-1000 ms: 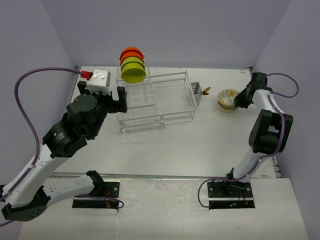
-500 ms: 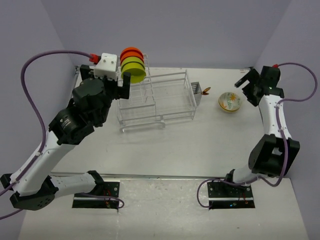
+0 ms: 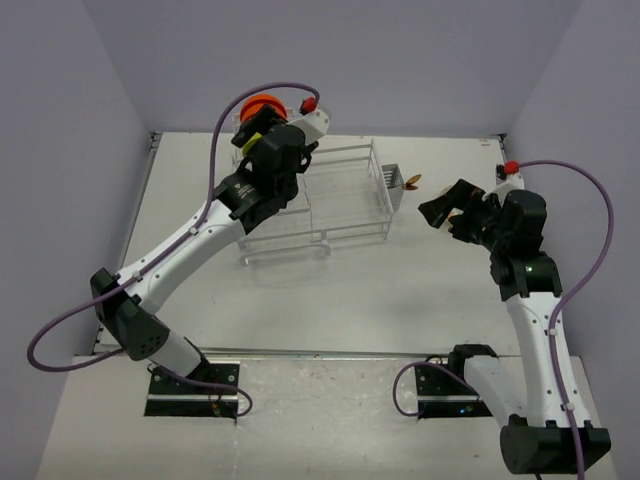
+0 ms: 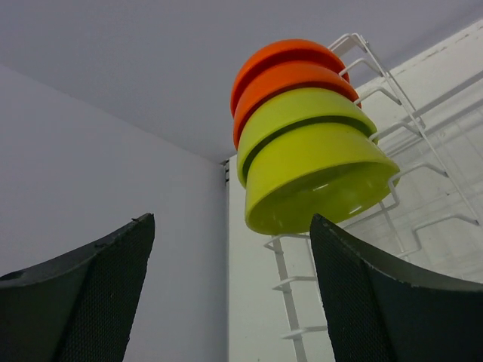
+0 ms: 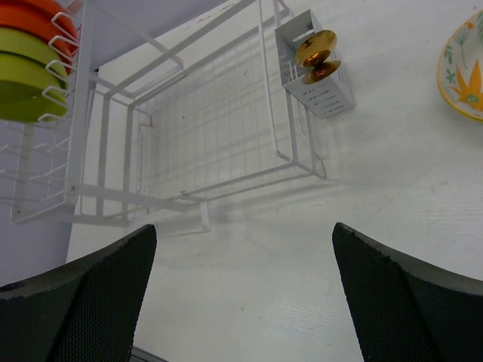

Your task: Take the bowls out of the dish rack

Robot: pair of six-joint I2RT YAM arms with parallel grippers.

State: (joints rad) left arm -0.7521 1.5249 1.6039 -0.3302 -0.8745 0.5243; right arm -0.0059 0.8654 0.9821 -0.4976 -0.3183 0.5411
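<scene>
Grip placement matters most: the left pincer (image 4: 234, 302) stands wide and empty, with the nearest lime-green bowl (image 4: 317, 177) at its 1 o'clock, first of four on edge in the tall slots at the 10 o'clock corner of the dish rack (image 3: 345, 190). I judge it should take that rim alone and lift clear of the wires. The right pincer (image 5: 245, 302) gapes empty too, the flowered bowl (image 5: 462, 68) lying on the desk (image 5: 302, 249) at its 2 o'clock.

My left arm (image 3: 180, 245) and right arm (image 3: 535, 320) are white links with black joints, each with a purple cable (image 3: 265, 88) off a red plug (image 3: 308, 103). In the wrist views, black mesh-faced fingers (image 4: 90, 302) sit at 7 and 5 o'clock
</scene>
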